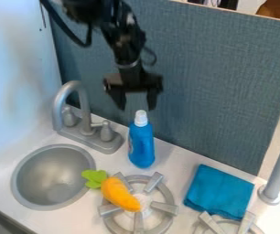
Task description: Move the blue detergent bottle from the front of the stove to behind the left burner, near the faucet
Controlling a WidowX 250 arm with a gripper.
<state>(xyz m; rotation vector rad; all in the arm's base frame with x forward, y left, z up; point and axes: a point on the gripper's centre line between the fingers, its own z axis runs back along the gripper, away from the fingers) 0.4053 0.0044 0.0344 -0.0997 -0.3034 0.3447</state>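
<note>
Arm (121,39) cut off above, second burner (250,222) cut off below

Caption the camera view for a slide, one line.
Black gripper, jaws open, hanging above a white-capped blue bottle; orange toy carrot on the burner, folded blue cloth nearby.

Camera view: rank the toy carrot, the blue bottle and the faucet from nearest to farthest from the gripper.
As this view shows it, from the gripper:
1. Blue bottle: upright, just below the fingertips in the picture.
2. Faucet: to the picture's left, behind the sink.
3. Toy carrot: lower in the picture, on the burner.
</note>
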